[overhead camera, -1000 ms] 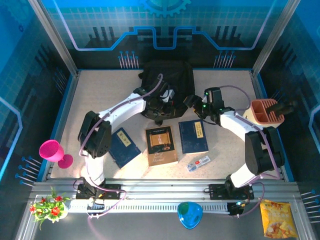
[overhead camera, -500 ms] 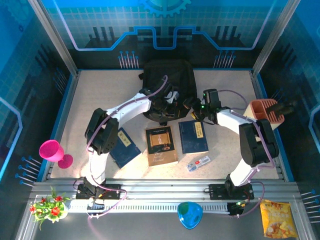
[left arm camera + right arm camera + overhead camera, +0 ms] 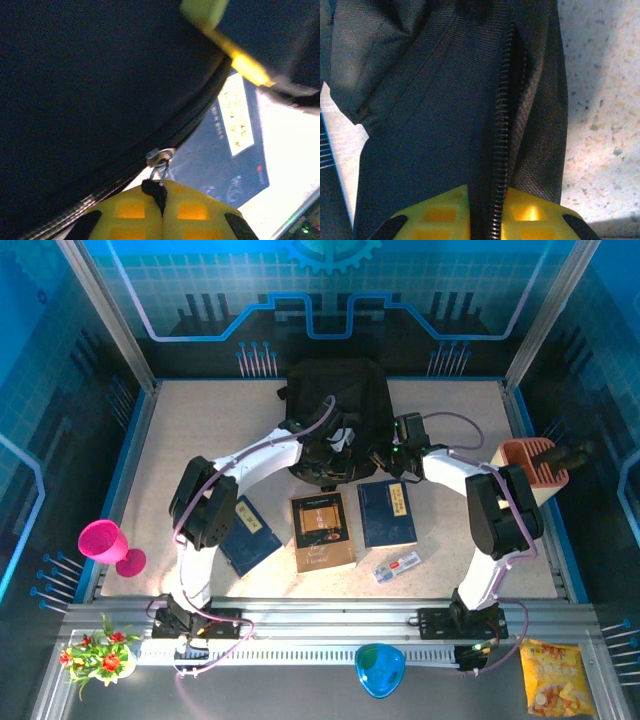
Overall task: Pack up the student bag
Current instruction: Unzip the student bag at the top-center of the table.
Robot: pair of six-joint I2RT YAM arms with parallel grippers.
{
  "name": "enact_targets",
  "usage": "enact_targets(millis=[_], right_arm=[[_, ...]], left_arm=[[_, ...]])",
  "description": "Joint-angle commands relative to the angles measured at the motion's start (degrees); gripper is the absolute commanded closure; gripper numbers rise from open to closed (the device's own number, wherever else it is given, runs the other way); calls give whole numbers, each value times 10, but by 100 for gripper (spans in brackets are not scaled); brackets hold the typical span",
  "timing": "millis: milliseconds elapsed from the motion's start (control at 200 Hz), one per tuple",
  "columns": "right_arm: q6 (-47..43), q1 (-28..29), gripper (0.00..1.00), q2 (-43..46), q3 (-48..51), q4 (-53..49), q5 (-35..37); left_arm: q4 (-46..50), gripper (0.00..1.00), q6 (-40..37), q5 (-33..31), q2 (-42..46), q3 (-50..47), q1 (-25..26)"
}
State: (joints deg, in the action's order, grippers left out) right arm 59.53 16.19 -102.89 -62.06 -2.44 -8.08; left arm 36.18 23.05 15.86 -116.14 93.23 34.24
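Student bag [image 3: 335, 390]: rounded black woven fabric, coiled zipper [image 3: 500, 150].

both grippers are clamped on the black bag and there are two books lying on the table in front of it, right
Not two: the top external view shows three books in front of the student bag, a left blue book, a brown book and a right blue book. The left gripper and right gripper are clamped on the bag.

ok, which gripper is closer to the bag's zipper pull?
Left. The left gripper is shut on the cord of the zipper pull; the right gripper clamps the zipper seam of the student bag, farther right.
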Motion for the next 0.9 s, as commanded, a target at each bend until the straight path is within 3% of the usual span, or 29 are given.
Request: enact_targets(millis=[0, 320, 610, 755, 895], right_arm=[[-45, 4, 83, -2, -14, -35, 55], [-112, 5, 83, -23, -65, -57, 48], [-186, 2, 78, -85, -168, -79, -30], [-207, -13, 65, -79, -182, -101, -25], [-200, -20, 45, -19, -147, -139, -9]], left_arm=[[37, 100, -27, -47, 53, -44, -13], [24, 100, -31, -57, 130, -157, -65], [-3, 100, -52, -3, 121, -135, -30], [-7, 100, -48, 20, 84, -80, -8], [8, 100, -49, 6, 54, -24, -7]])
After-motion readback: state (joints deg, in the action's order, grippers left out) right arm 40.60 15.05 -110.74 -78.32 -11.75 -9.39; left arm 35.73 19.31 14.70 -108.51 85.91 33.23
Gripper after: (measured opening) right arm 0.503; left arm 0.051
